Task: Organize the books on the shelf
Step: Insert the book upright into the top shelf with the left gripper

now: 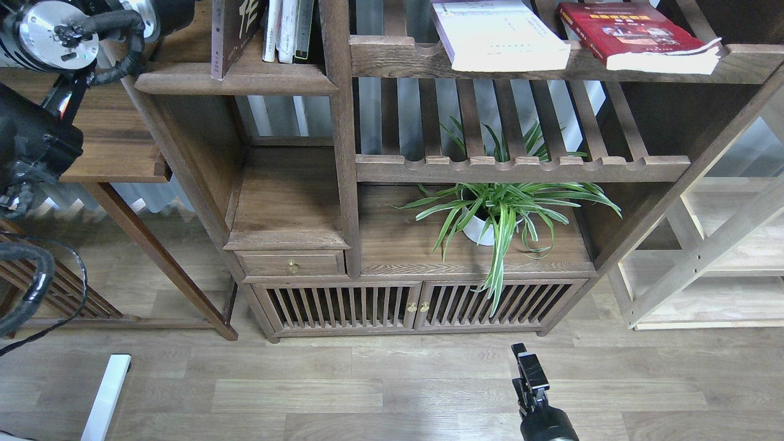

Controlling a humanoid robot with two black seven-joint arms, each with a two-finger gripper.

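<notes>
Standing maroon book (231, 33) on shelf (245, 79), left end effector hidden

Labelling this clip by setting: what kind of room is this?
Probably a living room or study: a walnut bookcase holding books such as the maroon book, a potted spider plant, and wood-plank flooring.

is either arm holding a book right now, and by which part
Cannot tell for the left: its gripper is out of view above the maroon book. The right gripper hangs over the floor, touching nothing.
</notes>
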